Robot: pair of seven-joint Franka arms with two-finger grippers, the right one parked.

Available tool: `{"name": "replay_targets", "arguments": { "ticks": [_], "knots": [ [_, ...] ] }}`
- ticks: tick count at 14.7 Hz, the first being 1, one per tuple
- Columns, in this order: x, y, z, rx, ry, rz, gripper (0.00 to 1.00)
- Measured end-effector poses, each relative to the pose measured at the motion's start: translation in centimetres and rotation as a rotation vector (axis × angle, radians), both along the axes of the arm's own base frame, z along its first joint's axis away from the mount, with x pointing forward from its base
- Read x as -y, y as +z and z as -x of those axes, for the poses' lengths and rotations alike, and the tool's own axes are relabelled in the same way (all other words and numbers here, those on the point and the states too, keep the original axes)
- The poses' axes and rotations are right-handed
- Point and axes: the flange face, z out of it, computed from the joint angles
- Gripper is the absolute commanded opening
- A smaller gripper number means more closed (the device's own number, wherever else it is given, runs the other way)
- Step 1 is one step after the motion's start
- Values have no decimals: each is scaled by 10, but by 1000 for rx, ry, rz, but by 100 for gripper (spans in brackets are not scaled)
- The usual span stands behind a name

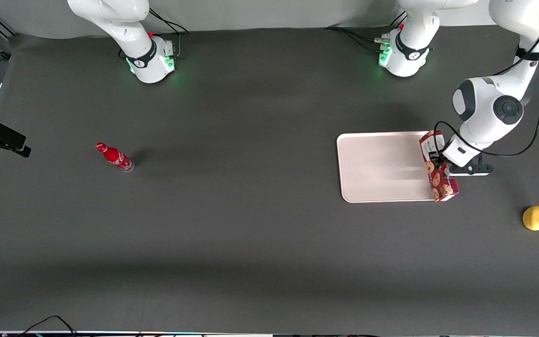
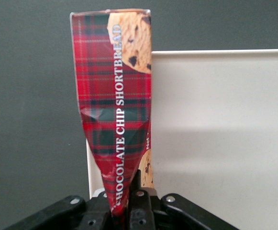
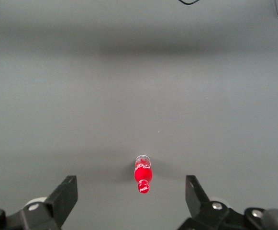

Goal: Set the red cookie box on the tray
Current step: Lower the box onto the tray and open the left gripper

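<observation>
The red cookie box (image 1: 439,174) is a long tartan carton with cookie pictures. It stretches along the edge of the tray (image 1: 377,164) that lies toward the working arm's end of the table. My left gripper (image 1: 440,164) is shut on the box, and the carton is pinched and creased between the fingers. In the left wrist view the red cookie box (image 2: 114,96) runs straight out from the gripper (image 2: 127,194), partly over the pale tray (image 2: 225,134) and partly over the dark table. Whether the box rests on the tray or hangs just above it cannot be told.
A small red bottle (image 1: 114,157) stands toward the parked arm's end of the table, also seen as the bottle (image 3: 143,176) in the right wrist view. A yellow round object (image 1: 535,218) lies nearer the front camera than the tray, at the working arm's end.
</observation>
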Motion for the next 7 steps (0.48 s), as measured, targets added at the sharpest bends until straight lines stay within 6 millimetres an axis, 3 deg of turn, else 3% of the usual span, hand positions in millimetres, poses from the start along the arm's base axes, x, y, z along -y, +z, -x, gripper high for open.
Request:
{"name": "replay_targets", "arguments": {
  "ticks": [1, 2, 3, 7],
  "knots": [
    [0, -1, 0, -2, 1, 0, 32],
    [-1, -1, 0, -3, 1, 0, 88],
    [-1, -1, 0, -3, 1, 0, 100],
    [-1, 0, -1, 1, 2, 0, 100]
  ]
}}
